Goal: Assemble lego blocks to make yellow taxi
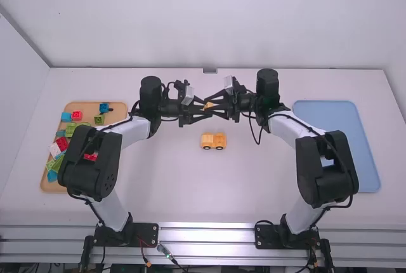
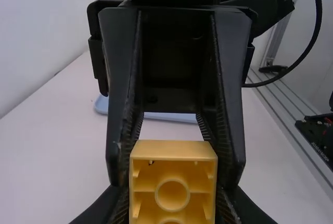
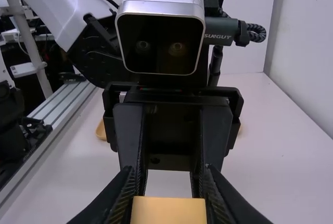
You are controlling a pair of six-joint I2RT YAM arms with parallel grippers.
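Left pincer [image 2: 173,199] is closed on one yellow block [image 2: 173,151], right pincer still closing around it. For a clean handover, keep it level; one should release only once the other grips firmly, then back straight out. Wheeled yellow car [image 1: 213,141] stands on the tabletop [image 1: 190,190], six o'clock from the block. From the car: brown tray [image 1: 45,186] at nine, blue tray [image 1: 346,149] at three.

Orange-yellow block [image 2: 173,151], pale blue tray [image 1: 336,120].
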